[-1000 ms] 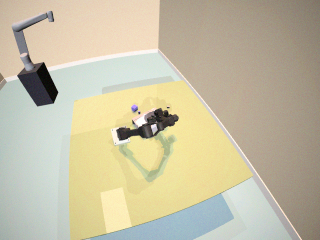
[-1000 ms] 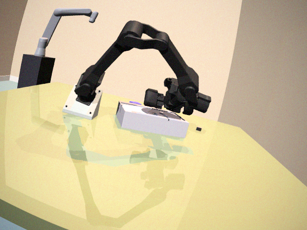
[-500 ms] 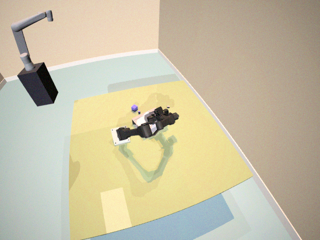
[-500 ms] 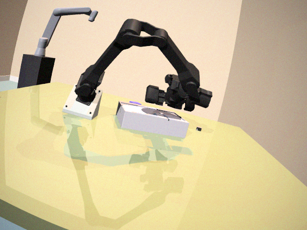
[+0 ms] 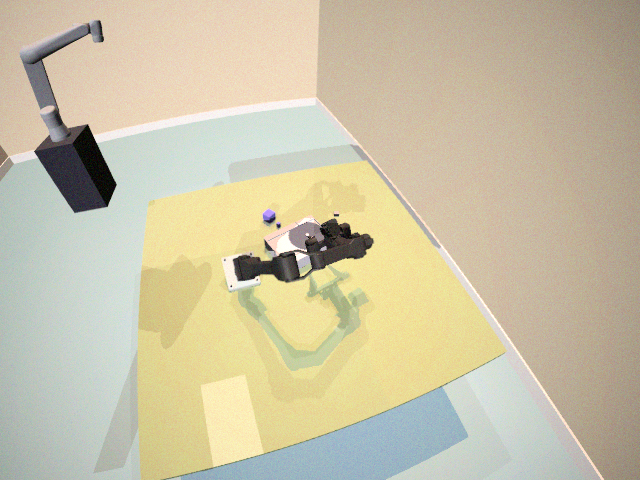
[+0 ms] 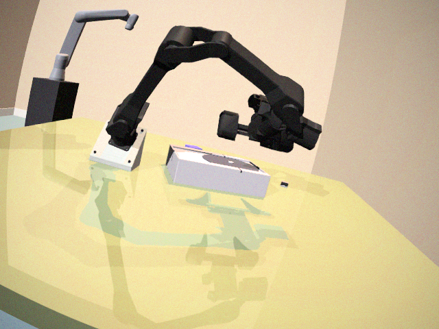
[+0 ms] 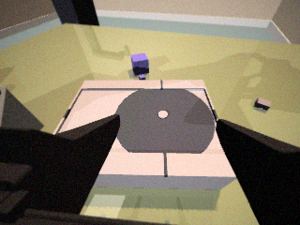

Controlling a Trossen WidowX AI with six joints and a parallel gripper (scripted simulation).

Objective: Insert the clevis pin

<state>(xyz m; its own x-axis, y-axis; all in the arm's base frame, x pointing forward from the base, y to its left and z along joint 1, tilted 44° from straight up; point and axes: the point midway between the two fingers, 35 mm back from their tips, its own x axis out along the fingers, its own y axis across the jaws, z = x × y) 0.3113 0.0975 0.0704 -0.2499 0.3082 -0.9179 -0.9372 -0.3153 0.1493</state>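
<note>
Above, the open claw [image 6: 260, 132] [image 7: 167, 121] clears the grey disc [image 5: 303, 236] [image 6: 219, 159] [image 7: 141, 131].

Grey disc [image 5: 298, 238] [image 6: 216, 160] [image 7: 141, 128] flat in pale rimmed tray [image 5: 301, 262] [image 6: 219, 179] [image 7: 131, 164], pin [image 5: 308, 235] [image 6: 231, 162] [image 7: 162, 114] w/ round pale head at disc ctr.
</note>
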